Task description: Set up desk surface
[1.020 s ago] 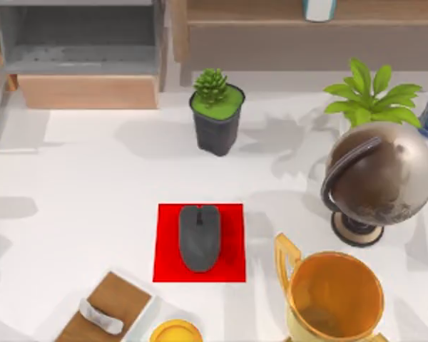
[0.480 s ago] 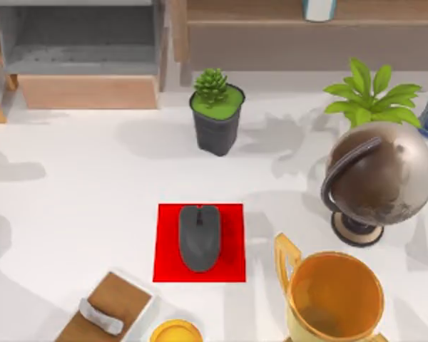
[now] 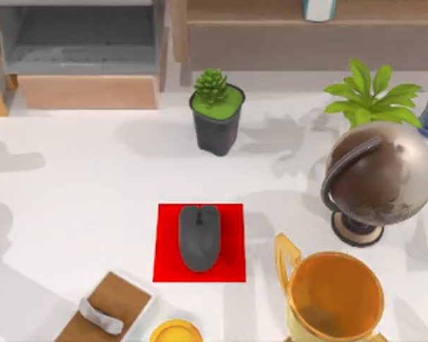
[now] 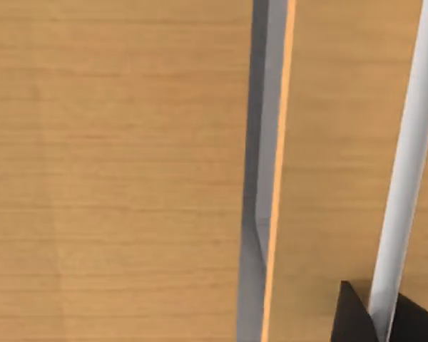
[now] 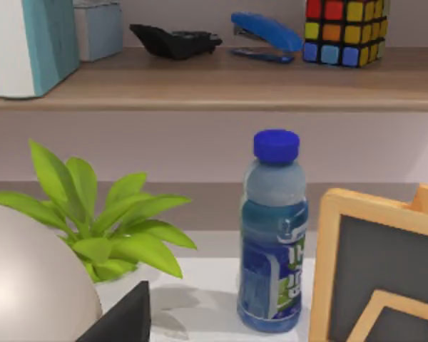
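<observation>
Mouse (image 3: 199,237) sits centred on the red mat (image 3: 232,267), ready for use on my bench (image 3: 85,192); I cannot tell either arm's jaws' state.

Dark grey mouse (image 3: 199,237) on red mat (image 3: 165,246); desk surface (image 3: 93,185) apparently white.

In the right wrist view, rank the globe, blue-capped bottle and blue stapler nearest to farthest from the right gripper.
1. Globe, closest, in the foreground.
2. Blue-capped bottle, on the desk surface.
3. Blue stapler, on the back shelf.
</observation>
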Tool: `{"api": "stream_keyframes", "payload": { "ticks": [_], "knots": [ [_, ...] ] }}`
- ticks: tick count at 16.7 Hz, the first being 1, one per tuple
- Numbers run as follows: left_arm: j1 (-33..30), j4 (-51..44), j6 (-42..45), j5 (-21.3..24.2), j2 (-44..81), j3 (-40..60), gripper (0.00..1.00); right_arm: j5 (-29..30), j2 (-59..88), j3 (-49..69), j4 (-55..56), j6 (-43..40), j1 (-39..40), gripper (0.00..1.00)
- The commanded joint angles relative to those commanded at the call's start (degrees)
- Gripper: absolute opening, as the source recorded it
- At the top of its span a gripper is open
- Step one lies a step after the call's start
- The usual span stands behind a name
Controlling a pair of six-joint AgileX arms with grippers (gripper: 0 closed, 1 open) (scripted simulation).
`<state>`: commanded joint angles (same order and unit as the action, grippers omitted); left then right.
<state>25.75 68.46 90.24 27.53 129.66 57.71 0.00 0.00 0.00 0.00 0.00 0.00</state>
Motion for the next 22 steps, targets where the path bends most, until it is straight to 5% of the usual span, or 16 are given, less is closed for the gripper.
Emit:
{"api": "stream_keyframes", "payload": {
  "ticks": [6,11,22],
  "knots": [
    [-2.4,-5.6,0.0,-2.3,4.6,12.8,0.0,0.0,0.0,0.0,0.0,0.0,0.0,1.0],
    [-3.3,-6.8,-0.2,-2.9,5.6,14.1,0.0,0.0,0.0,0.0,0.0,0.0,0.0,1.0],
    [-3.3,-6.8,-0.2,-2.9,5.6,14.1,0.83,0.0,0.0,0.0,0.0,0.0,0.0,1.0]
  ]
}}
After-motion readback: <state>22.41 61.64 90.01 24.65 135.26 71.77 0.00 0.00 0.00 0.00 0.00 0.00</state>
